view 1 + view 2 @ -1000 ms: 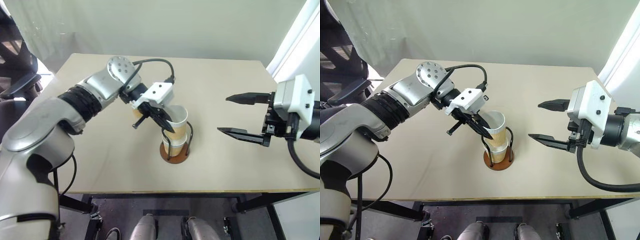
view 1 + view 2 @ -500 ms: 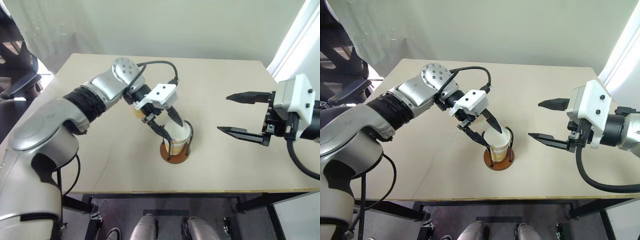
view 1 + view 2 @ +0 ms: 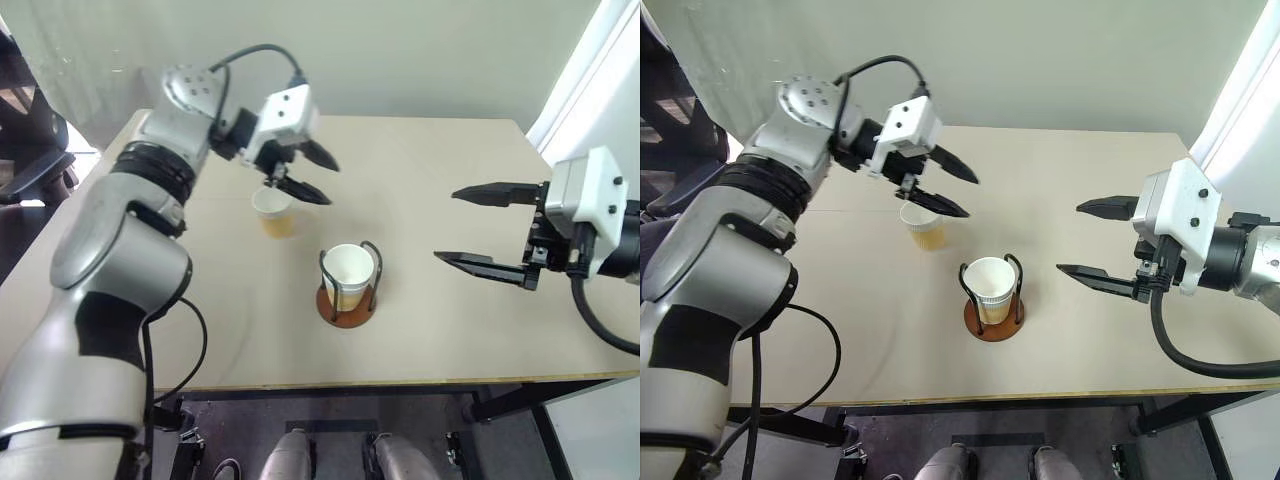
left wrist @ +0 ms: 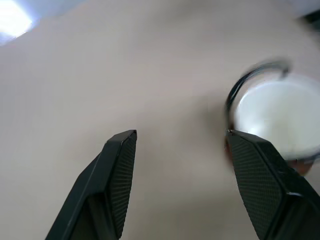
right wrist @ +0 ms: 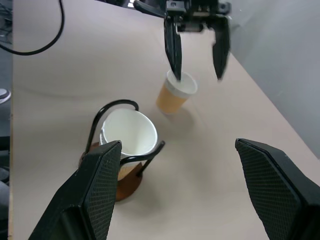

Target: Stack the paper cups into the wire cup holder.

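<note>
Left gripper, jaws wide and empty, is held over the loose paper cup at 10 o'clock of the wire cup holder, seemingly holding two nested cups; right gripper jaws wide; an off-centre descent could topple it on the worktop.

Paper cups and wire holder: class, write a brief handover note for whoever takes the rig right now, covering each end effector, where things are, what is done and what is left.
Left end effector: open, empty, above the loose paper cup.
Right end effector: open, empty, off to the right of the wire cup holder.
Done: stacked cups sit nested in the holder.
Left: the loose cup, upright on the table behind the holder, must go onto the stack.
</note>
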